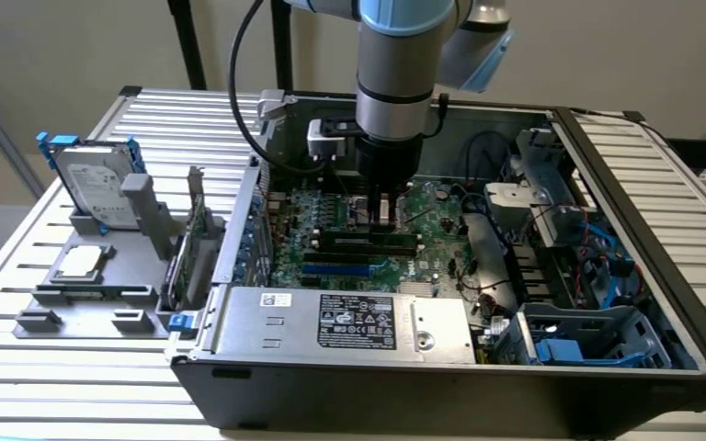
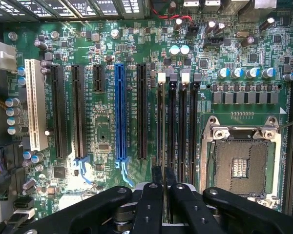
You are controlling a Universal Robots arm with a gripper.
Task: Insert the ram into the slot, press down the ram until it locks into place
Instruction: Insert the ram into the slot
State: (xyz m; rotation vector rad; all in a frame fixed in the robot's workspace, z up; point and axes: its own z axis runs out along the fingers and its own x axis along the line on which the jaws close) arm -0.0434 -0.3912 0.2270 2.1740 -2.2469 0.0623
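My gripper [image 2: 163, 173] pinches ram [image 2: 164, 200] edge-on; slot [image 2: 159, 122] at its 6 o'clock, exterior view. I'd keep ram upright, press evenly.

Computer case [image 1: 451, 395], grey fixture [image 1: 84, 303] on slatted table [image 1: 84, 386]

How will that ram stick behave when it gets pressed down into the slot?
Probably stiff: the ram looks a thin flat board, edge-on in the gripper. Likely light for its length. Pressed off-line over the narrow slot, it may tilt or bend.
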